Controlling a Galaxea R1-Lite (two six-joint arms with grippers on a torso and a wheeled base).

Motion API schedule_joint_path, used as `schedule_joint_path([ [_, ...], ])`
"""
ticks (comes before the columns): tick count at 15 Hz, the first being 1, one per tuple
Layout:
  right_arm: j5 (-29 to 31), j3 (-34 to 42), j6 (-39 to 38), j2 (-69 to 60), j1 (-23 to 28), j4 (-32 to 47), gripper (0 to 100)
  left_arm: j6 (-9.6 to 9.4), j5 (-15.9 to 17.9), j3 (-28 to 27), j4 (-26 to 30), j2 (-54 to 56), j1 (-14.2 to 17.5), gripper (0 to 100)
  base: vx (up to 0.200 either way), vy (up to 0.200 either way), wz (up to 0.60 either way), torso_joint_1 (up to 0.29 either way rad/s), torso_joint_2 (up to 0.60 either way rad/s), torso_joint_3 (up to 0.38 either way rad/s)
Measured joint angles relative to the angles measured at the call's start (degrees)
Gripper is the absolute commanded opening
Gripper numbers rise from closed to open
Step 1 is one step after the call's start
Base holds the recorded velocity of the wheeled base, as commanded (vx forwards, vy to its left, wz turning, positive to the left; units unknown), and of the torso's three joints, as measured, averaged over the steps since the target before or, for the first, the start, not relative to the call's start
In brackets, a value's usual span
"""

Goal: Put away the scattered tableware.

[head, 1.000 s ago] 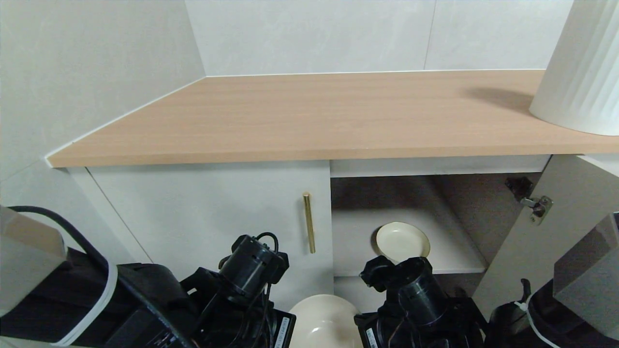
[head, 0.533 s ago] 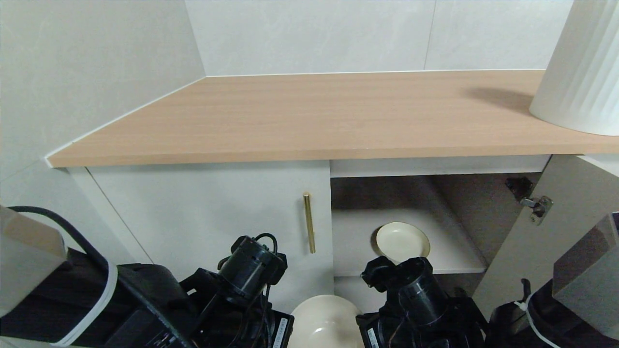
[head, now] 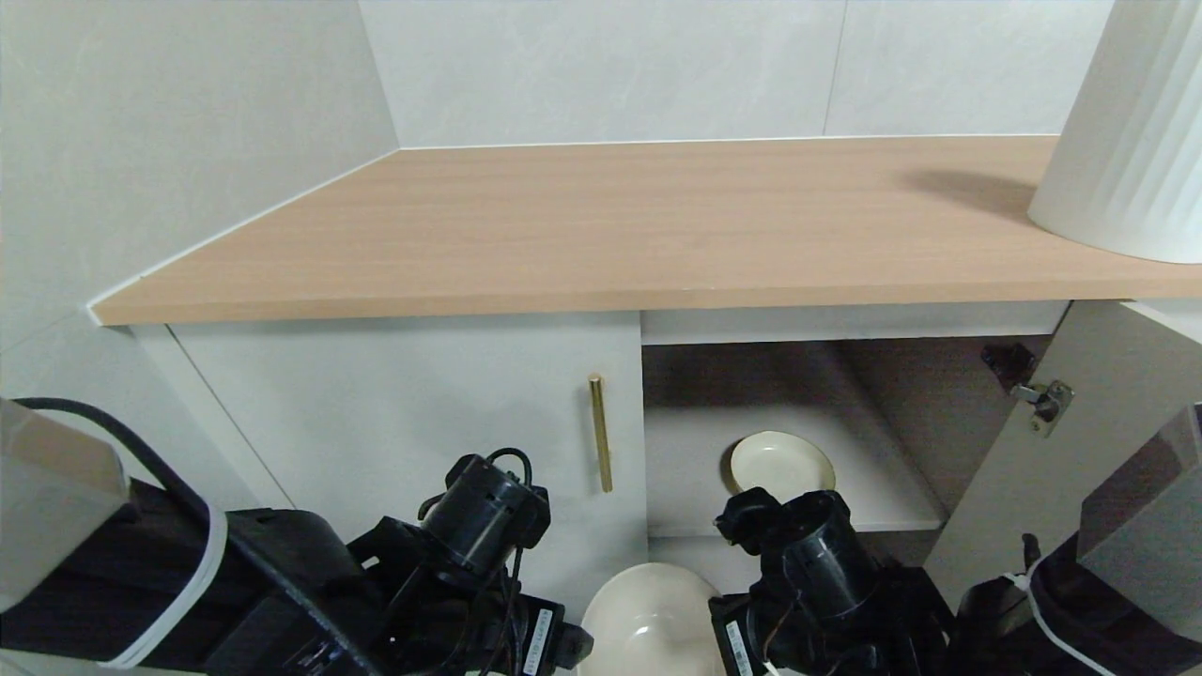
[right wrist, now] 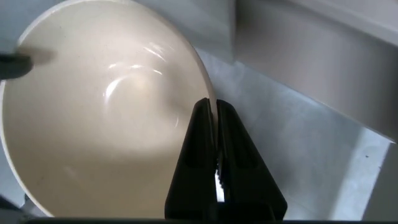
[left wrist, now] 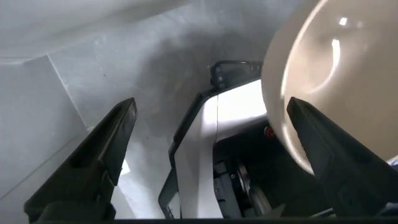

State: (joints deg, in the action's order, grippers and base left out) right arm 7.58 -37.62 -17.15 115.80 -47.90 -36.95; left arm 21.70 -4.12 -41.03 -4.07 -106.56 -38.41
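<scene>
Head view: we see a cream bowl (head: 648, 620) at the bottom centre of the frame, between our two arms, and a small dish (head: 782, 467) on the shelf (head: 883, 488) of the open cupboard at lower right. Left wrist view: our left gripper (left wrist: 210, 109) has its fingers wide apart, with the bowl close by one finger. Right wrist view: our right gripper (right wrist: 216, 112) is clamped on the bowl's rim.

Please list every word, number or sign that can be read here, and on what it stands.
None can be read.
The white sticker on the left arm: print too small to read.
The white sticker on the right arm: print too small to read.
No print on the bowl, plate, cabinet door.
</scene>
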Motion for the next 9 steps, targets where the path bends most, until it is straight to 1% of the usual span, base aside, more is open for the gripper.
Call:
schedule_joint_path([
  [3, -0.5, 0.0, 0.3, -1.5, 4.7, 0.9, 0, 0.05, 0.2, -0.2, -0.6, 0.4, -0.1, 100, 0.000, 0.000, 0.00, 0.000, 0.00, 0.000],
  [4, 0.1, -0.1, 0.2, -1.9, 7.4, 1.2, 0, 0.00, 0.0, 0.1, 0.6, 0.7, 0.1, 100, 0.000, 0.000, 0.00, 0.000, 0.00, 0.000],
  [6, -0.1, -0.7, 0.0, -2.3, 11.3, 0.8, 0, -0.02, 0.0, 0.0, 0.1, 1.3, 0.0, 100, 0.000, 0.000, 0.00, 0.000, 0.00, 0.000],
  [7, -0.1, -1.4, -0.1, -2.4, 14.4, 0.5, 0, -0.02, 0.0, 0.0, 0.1, 1.7, 0.0, 100, 0.000, 0.000, 0.00, 0.000, 0.00, 0.000],
  [9, -0.2, -2.8, -0.8, -2.4, 18.9, 0.6, 0, 0.24, -0.4, 0.0, 0.0, 2.3, 0.0, 100, 0.000, 0.000, 0.00, 0.000, 0.00, 0.000],
])
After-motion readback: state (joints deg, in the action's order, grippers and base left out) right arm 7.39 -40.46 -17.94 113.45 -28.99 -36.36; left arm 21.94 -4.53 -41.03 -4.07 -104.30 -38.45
